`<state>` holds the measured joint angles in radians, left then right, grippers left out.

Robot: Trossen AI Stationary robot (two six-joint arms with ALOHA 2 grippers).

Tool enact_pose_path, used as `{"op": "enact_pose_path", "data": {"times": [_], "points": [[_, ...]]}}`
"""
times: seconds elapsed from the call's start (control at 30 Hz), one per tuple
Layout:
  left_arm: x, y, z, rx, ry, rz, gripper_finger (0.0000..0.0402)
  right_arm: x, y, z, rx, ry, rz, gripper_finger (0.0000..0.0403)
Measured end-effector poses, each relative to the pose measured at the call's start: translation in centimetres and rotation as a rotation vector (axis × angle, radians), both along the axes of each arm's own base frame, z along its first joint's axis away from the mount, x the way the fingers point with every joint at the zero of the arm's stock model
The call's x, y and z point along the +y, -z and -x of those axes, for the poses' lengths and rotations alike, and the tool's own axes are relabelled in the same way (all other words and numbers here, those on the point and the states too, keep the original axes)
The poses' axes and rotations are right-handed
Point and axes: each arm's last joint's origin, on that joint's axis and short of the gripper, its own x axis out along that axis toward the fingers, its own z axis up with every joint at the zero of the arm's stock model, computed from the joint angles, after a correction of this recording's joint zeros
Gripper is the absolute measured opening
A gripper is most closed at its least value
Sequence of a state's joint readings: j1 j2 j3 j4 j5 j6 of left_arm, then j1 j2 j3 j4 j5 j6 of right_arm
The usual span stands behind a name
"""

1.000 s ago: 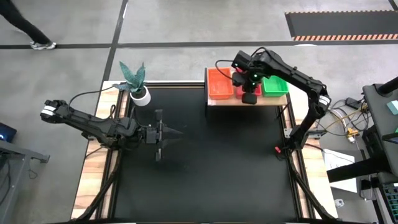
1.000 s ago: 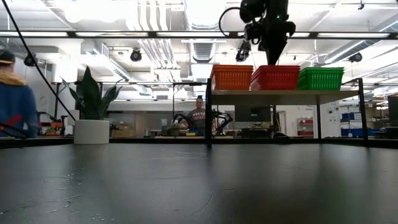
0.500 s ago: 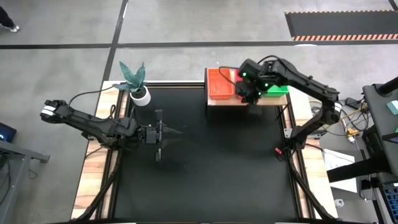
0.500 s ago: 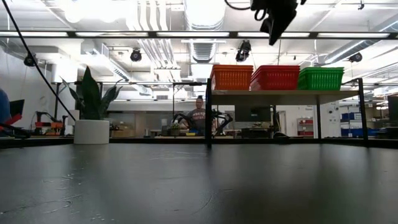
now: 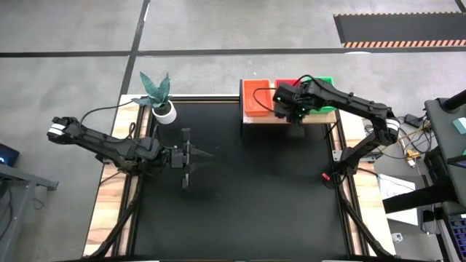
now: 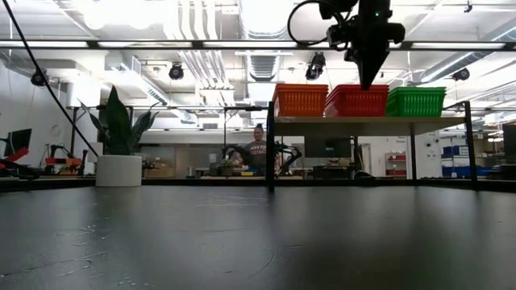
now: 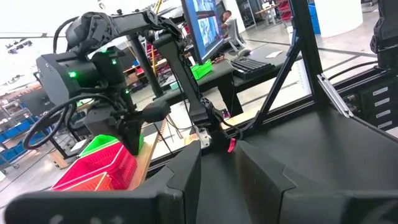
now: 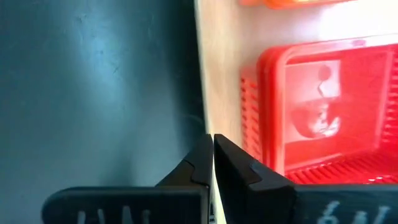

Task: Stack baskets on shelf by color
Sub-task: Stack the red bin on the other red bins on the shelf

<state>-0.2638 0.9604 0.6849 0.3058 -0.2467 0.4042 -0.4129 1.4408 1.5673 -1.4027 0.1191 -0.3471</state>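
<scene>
On the shelf (image 6: 371,126) at the table's far right stand an orange basket (image 6: 300,100), a red basket (image 6: 356,101) and a green basket (image 6: 415,101) side by side, their bottoms resting on the board. My right gripper (image 8: 212,146) is shut, holds nothing and points down. It hangs over the shelf's near edge (image 8: 217,81), just in front of the red basket (image 8: 323,118); the low view shows it (image 6: 369,79) just above the baskets' tops. My left gripper (image 5: 198,155) waits open at the table's left, pointing level toward the right.
A white pot with a green plant (image 5: 162,108) stands at the table's far left corner. The black tabletop (image 5: 240,196) spreads between the arms. A person (image 6: 258,149) sits in the room far behind the table.
My right gripper, shut all along, has risen from above the red basket. It has then drawn toward the shelf's near edge and sunk again to about its earlier height. The baskets have kept still.
</scene>
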Motion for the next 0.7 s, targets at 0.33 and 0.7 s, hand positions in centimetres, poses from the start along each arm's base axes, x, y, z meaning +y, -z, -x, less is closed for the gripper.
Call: {"op": "enact_pose_path", "data": {"times": [0.33, 0.7], "points": [[0.0, 0.01, 0.0, 0.0, 0.0, 0.0, 0.0086, -0.44, -0.15, -0.3, -0.004, 0.018, 0.111, 0.0009], [0.0, 0.01, 0.0, 0.0, 0.0, 0.0, 0.0086, -0.66, -0.25, -0.53, -0.015, 0.021, 0.162, 0.0009]]}}
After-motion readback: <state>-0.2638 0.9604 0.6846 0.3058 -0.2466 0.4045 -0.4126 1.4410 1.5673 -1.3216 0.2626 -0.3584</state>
